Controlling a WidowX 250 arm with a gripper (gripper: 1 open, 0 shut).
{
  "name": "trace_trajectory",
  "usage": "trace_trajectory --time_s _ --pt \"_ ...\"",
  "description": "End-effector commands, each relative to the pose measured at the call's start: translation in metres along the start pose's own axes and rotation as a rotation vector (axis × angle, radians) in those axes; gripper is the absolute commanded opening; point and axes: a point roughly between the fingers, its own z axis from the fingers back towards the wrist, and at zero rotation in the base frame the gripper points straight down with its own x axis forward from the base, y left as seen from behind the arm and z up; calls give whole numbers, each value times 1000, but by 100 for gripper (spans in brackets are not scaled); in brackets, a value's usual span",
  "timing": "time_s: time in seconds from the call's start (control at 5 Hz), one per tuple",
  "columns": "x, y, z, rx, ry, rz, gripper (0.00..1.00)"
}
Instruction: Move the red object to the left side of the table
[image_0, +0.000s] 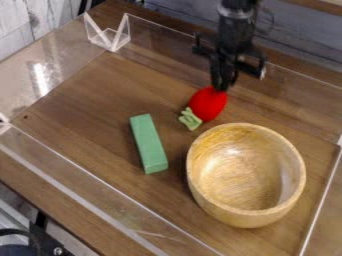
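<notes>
The red object (206, 102), a small glossy toy fruit with a light-green leafy end pointing down-left, hangs just above the table (94, 95), behind the left rim of the wooden bowl. My gripper (219, 86) points straight down from above and is shut on the fruit's upper right end. The black fingers look pressed together around it. The fruit is tilted, with its leaf end lowest and close to the wood.
A green rectangular block (148, 142) lies left of the fruit. The round wooden bowl (246, 127) fills the front right. Low clear acrylic walls edge the table, and a folded clear acrylic piece (107, 32) stands at the back left corner.
</notes>
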Motion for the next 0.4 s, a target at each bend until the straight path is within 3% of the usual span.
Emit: trace_trajectory --time_s 0.0,0.2 --pt "1 13 49 11 -99 13 0" --pt "3 9 37 11 -86 -19 100"
